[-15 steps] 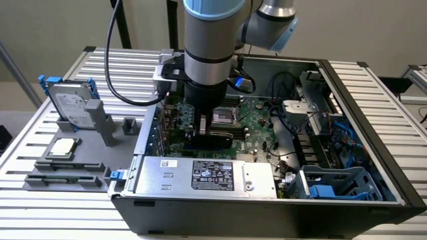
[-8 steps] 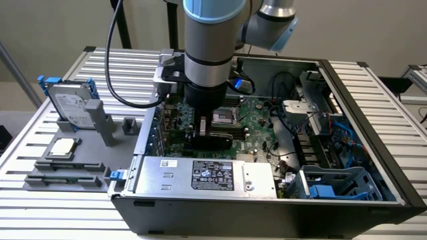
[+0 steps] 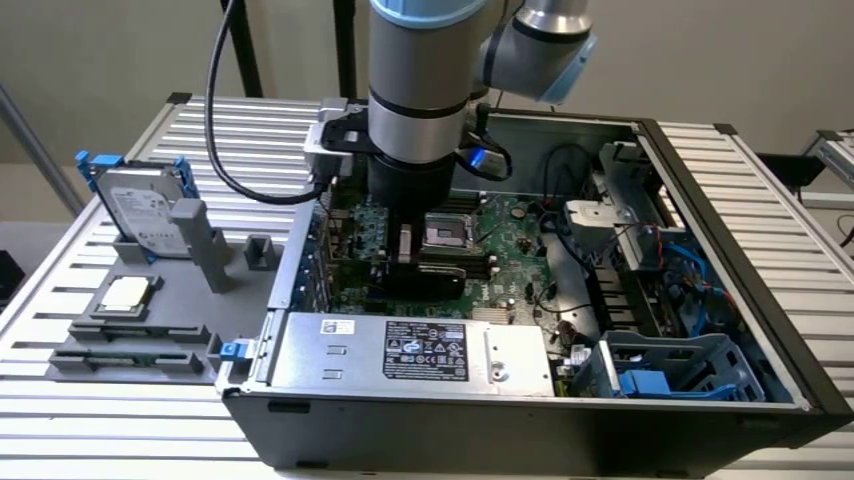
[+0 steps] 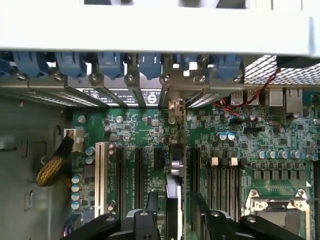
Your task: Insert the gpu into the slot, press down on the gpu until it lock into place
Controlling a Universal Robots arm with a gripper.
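Standing edge-on between hand [image 4: 172,220] fingers, gpu [image 4: 173,195] over motherboard [image 4: 150,135].

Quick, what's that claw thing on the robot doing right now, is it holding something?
Gripper: jaws part open around the gpu, not holding it; the card stands edge-on, upright, down over the motherboard inside the open computer case.

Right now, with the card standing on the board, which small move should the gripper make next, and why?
Probably a short, straight move up, clear of the card, before closing to press on it. The card stands edge-on between the open fingers, not held, upright on the motherboard, its bracket already at the rear openings. Whether it is seated cannot be told.
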